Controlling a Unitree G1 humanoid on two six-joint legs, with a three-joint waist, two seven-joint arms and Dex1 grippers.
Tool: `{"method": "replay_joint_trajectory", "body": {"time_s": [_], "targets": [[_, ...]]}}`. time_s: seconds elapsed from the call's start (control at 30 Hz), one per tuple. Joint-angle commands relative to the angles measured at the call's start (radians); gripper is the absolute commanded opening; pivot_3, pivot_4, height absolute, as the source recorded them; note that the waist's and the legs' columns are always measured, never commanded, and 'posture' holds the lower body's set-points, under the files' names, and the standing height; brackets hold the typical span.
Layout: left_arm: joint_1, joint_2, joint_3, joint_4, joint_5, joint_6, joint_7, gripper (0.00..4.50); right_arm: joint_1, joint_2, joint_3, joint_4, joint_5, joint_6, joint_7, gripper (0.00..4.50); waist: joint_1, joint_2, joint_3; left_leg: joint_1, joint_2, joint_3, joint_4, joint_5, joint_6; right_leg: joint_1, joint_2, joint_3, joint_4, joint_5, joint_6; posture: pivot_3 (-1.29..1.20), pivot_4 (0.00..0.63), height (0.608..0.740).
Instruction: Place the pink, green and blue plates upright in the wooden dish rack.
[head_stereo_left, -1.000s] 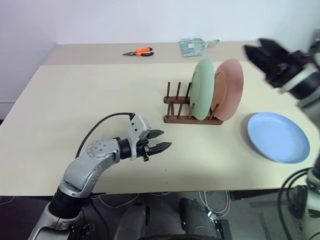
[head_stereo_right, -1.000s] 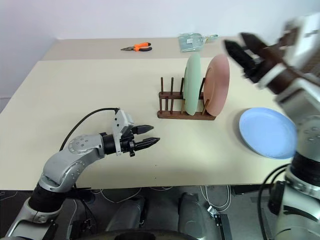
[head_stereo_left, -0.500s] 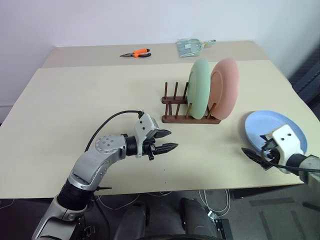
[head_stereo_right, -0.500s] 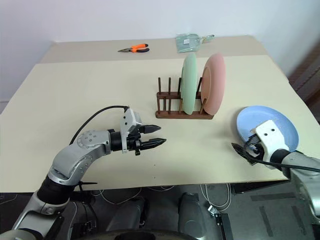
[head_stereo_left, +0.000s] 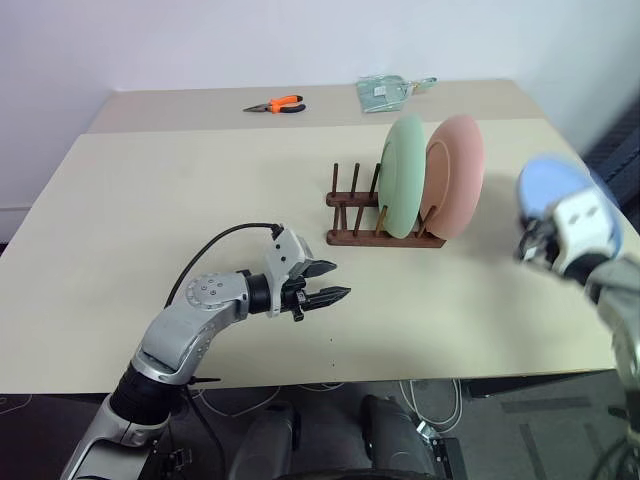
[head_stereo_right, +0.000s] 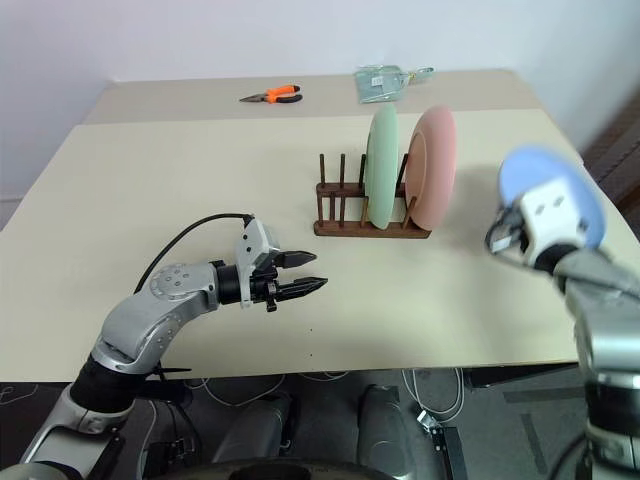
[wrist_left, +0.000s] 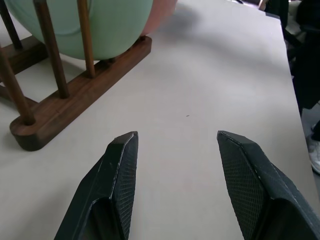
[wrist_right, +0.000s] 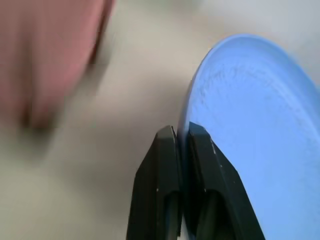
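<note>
Right end effector (wrist_right: 181, 134) pinches the rim of the round matte light-blue plate (head_stereo_right: 548, 190), lifted off the tabletop (head_stereo_left: 200, 190); keep it upright, steer into free pegs of the dark wooden dish rack (head_stereo_left: 360, 212) beside the mint-green plate (head_stereo_left: 405, 175); left end effector (head_stereo_left: 328, 282) idle, spread.
</note>
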Motion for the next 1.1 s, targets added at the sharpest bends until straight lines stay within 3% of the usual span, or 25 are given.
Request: {"method": "replay_joint_trajectory", "body": {"time_s": [0.03,0.1,0.17,0.23,0.33,0.57,1.03,1.1], "targets": [[0.000,-0.006,0.021,-0.015,0.004,-0.026,0.006,2.57,-0.205,0.072,-0.072,-0.130,0.183,0.030,-0.055,0.04,-0.001,-0.001,0.000,0.000,0.000,-0.002,-0.001,0.000,0.000,0.000,0.001,-0.001,0.000,0.000,0.000,0.00,0.150,0.740],[0.003,-0.013,0.021,-0.012,0.007,-0.029,0.012,2.57,-0.292,0.126,-0.067,-0.180,0.305,0.090,-0.060,0.04,-0.001,-0.003,-0.002,0.000,0.001,-0.004,-0.002,0.000,0.000,0.000,0.001,-0.003,0.000,0.002,-0.002,0.00,0.150,0.740],[0.008,-0.023,0.027,-0.011,0.005,-0.028,0.022,2.57,-0.381,0.225,-0.035,-0.248,0.543,0.195,-0.096,0.04,-0.002,-0.004,-0.002,0.000,0.001,-0.006,-0.002,0.000,0.000,0.000,0.001,-0.004,0.000,0.002,-0.002,0.00,0.150,0.740],[0.012,-0.027,0.027,-0.009,0.007,-0.031,0.026,2.57,-0.441,0.334,0.009,-0.285,0.752,0.267,-0.164,0.04,-0.004,-0.004,-0.002,0.000,0.001,-0.006,-0.001,0.000,0.000,0.001,0.000,-0.002,0.000,0.002,-0.003,0.00,0.150,0.740],[0.020,-0.028,0.030,-0.005,0.013,-0.036,0.030,2.57,-0.500,0.504,0.080,-0.253,0.919,0.302,-0.313,0.04,-0.007,-0.003,-0.002,0.000,0.000,-0.008,-0.001,0.000,0.000,-0.001,0.000,-0.002,0.001,0.002,-0.004,0.00,0.150,0.740],[0.034,-0.020,0.057,-0.009,0.014,-0.040,0.045,2.57,-0.522,0.667,0.156,-0.086,1.023,0.344,-0.564,0.04,-0.004,-0.003,-0.002,0.000,-0.001,-0.008,-0.001,0.000,0.000,-0.002,0.001,-0.002,0.002,0.003,-0.004,0.00,0.150,0.740],[0.047,-0.017,0.074,-0.031,0.003,-0.031,0.064,2.57,-0.452,0.678,0.144,0.039,1.071,0.358,-0.753,0.04,-0.010,-0.002,-0.002,0.000,0.000,-0.005,-0.002,0.000,0.000,-0.004,0.002,-0.002,0.004,0.003,-0.004,0.00,0.150,0.740],[0.048,-0.018,0.072,-0.032,0.004,-0.030,0.065,2.57,-0.460,0.678,0.140,0.064,1.072,0.352,-0.751,0.70,-0.010,-0.002,-0.002,0.000,0.000,-0.004,-0.002,0.000,0.000,-0.004,0.002,-0.002,0.004,0.003,-0.004,0.00,0.150,0.740]]}}
